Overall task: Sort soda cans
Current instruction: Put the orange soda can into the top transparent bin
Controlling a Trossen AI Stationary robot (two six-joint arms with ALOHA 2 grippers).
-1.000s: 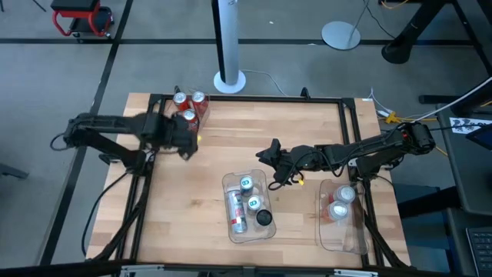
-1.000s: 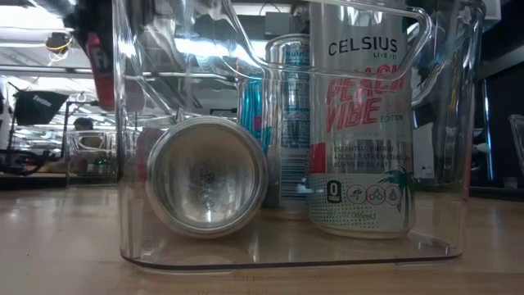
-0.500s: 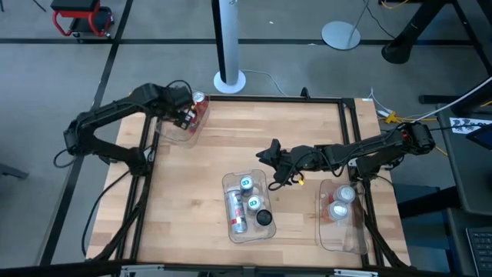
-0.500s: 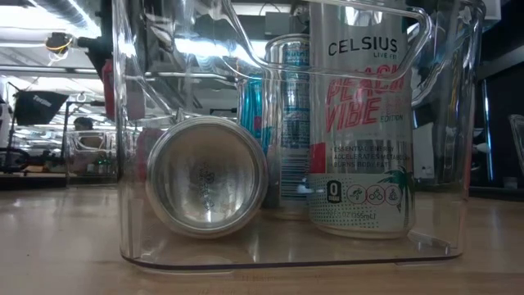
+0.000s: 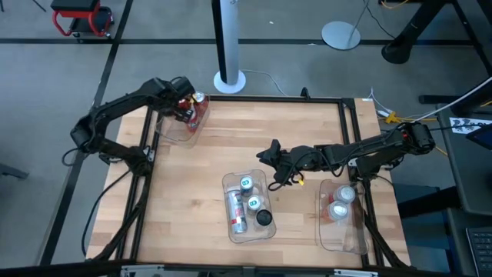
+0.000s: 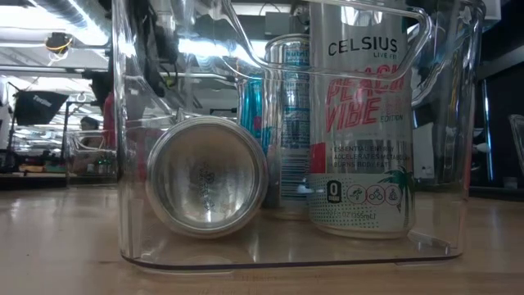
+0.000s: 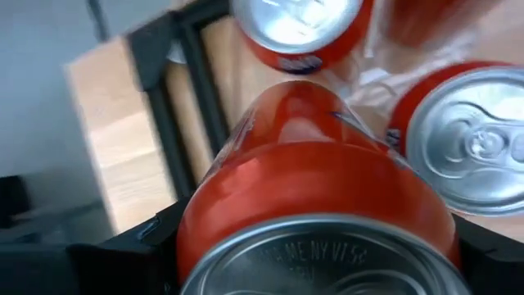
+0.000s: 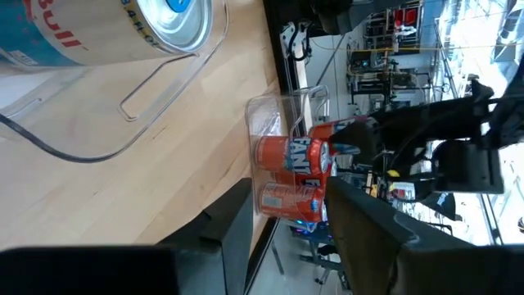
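— While the left gripper [image 5: 184, 106] hangs over the clear plastic bin [image 5: 171, 131] at the table's far left corner, what is it clamping?
— A red cylindrical soda can [image 7: 315, 197]; three more red cans [image 7: 468, 139] stand just beneath, likely grouped by colour.
— The right gripper [image 5: 270, 154]?
— Waiting mid-table, jaws parted, empty.

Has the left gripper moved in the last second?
Yes. The left gripper, carrying a red can, went from beside the corner bin to over it.

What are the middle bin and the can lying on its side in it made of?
The bin looks like clear, glossy hard plastic: the cans show through its walls, and its edges catch highlights. The lying can looks like thin metal, probably aluminium: its domed silver base has a dull brushed shine.
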